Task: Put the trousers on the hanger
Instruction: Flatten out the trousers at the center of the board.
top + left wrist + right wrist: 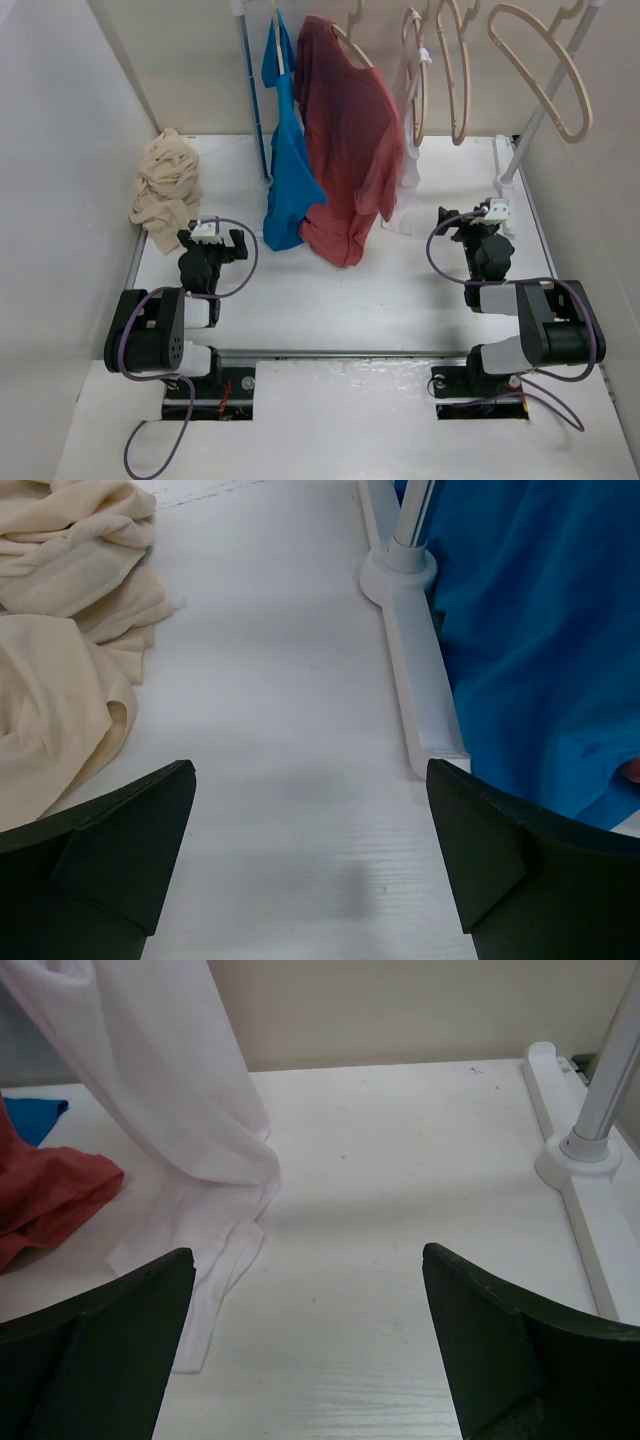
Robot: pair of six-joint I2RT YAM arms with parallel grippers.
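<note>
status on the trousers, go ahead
Left end effector open, right end effector open, both empty. Trousers heaped far left, untouched. Hanger free, far right; red T-shirt hangs between.

The top external view looks down from above and behind the left arm (150, 335) and right arm (545, 335), taking in the whole white table (330, 300) from some way off and facing the back wall. The left wrist view sits low and close over the table, looking forward, and shares with the overhead view the trousers (50, 680) and the blue garment (540, 630) by the left rack pole (412, 510). The right wrist view, also low and close, faces the back wall and shares the white garment (170, 1090), the red T-shirt (50, 1195) and the right rack pole (610, 1070).
</note>
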